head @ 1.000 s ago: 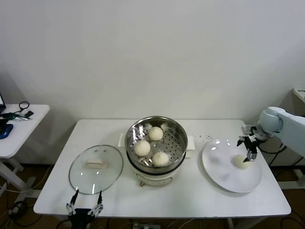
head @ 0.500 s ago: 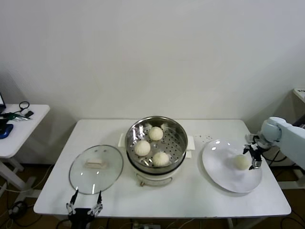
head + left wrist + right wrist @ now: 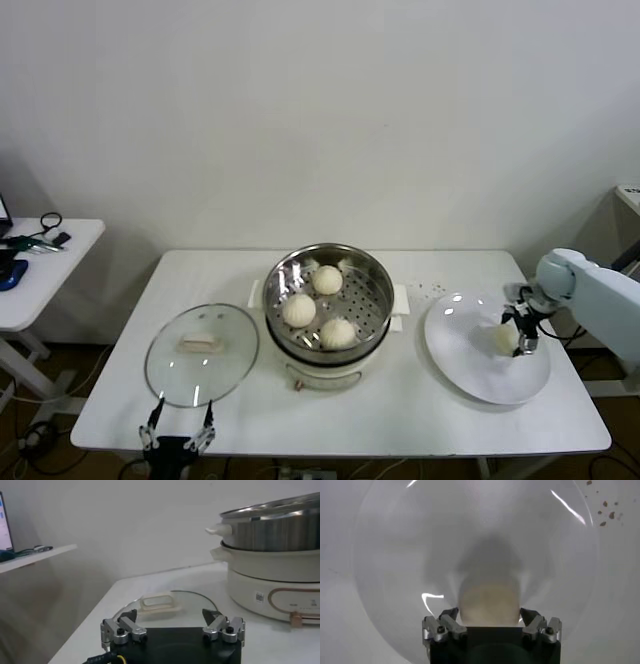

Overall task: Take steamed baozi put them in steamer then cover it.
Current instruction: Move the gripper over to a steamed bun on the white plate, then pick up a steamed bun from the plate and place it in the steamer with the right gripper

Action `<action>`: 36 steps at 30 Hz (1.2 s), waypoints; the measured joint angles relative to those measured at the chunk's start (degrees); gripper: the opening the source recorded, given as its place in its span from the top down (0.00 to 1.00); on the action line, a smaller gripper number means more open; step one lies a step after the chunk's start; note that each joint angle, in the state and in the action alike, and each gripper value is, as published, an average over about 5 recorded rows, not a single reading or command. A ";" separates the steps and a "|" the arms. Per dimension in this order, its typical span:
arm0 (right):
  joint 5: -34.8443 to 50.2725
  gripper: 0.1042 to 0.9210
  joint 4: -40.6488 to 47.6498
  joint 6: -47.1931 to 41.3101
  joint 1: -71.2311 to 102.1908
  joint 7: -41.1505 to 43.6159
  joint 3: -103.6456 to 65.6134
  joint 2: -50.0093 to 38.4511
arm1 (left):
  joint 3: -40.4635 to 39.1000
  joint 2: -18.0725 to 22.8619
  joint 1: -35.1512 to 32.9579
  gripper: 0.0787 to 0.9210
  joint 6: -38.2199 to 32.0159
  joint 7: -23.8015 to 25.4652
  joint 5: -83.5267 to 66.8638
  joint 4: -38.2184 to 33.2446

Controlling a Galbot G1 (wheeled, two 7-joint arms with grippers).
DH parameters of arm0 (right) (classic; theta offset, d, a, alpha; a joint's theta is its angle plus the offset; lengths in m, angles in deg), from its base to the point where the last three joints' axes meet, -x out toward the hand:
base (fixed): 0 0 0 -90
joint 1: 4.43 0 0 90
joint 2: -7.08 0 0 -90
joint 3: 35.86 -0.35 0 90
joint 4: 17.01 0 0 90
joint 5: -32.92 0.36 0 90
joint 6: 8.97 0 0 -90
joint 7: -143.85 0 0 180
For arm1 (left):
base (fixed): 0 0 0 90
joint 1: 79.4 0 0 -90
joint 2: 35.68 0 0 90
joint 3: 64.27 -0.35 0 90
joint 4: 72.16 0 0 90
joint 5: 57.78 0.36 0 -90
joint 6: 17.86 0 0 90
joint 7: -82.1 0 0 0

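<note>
Three baozi [image 3: 327, 279] [image 3: 298, 310] [image 3: 338, 332] lie in the shiny steamer [image 3: 372, 275] on its cream pot base. The fourth baozi [image 3: 503, 339] lies on the white plate [image 3: 470, 372] at the right. My right gripper [image 3: 518, 335] is low over the plate, open, with one finger on each side of that bun; in the right wrist view the gripper [image 3: 489, 616] frames the bun [image 3: 490, 600]. The glass cover [image 3: 202, 353] lies flat on the table at the left. My left gripper [image 3: 178, 432] is open and parked at the table's front edge, just before the cover [image 3: 165, 597].
The steamer [image 3: 280, 527] and pot base [image 3: 280, 580] stand at the table's middle. A small side table [image 3: 40, 265] with cables stands far left. Dark crumbs [image 3: 430, 290] dot the table behind the plate.
My right gripper has dropped lower and shifted slightly left, closing in around the bun on the plate. The left arm, cover and steamer have not moved.
</note>
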 measured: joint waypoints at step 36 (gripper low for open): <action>26.09 0.30 -7.53 -6.51 -28.42 -1.44 23.35 6.54 | -0.69 -0.36 -0.01 0.12 -0.52 0.31 -0.35 -0.49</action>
